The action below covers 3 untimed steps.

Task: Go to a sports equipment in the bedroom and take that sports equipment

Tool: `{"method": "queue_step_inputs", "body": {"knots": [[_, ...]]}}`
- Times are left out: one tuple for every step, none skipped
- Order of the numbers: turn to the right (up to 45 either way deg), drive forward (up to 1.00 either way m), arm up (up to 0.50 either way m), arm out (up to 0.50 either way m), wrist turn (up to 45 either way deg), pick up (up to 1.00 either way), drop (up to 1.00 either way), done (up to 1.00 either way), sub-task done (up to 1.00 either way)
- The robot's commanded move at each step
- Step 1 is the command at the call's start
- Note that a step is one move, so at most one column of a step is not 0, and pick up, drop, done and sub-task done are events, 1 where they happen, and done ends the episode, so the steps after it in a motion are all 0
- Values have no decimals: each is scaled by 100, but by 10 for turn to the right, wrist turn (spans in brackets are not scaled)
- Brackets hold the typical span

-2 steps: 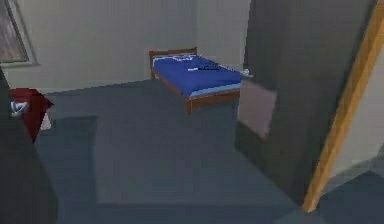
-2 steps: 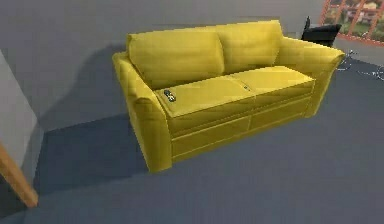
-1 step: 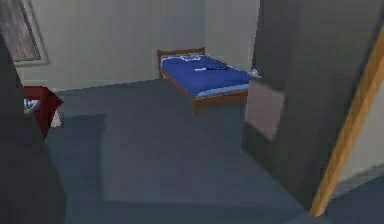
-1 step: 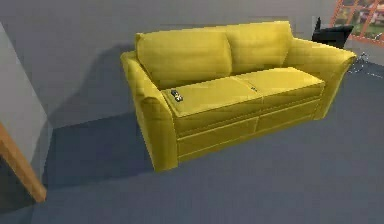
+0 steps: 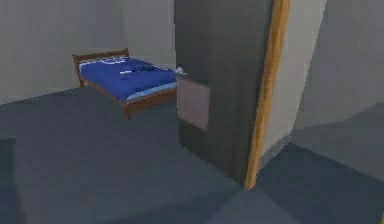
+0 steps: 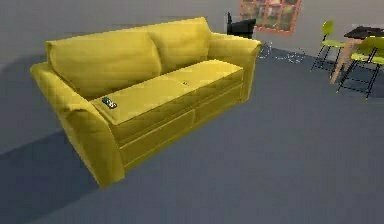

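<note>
— Blue cover, forward view: identify.
— Bed, wooden frame, left of the dark door. Pale specks lie on the cover. Sports equipment: location cannot be told.
— Arm side view?
— Yellow sofa. Small dark object lies on its seat. Green chairs and a table stand well right of it.
— Claw state?
— Cannot be told.

The bed has a blue cover and a brown frame. The sofa is yellow; the chairs are lime green.
</note>
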Motion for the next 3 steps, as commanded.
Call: {"method": "queue_step_inputs", "body": {"knots": [[0, 40, 0, 0, 0, 0, 0, 0, 0], [-450, 0, 0, 0, 0, 0, 0, 0, 0], [-390, 0, 0, 0, 0, 0, 0, 0, 0]]}}
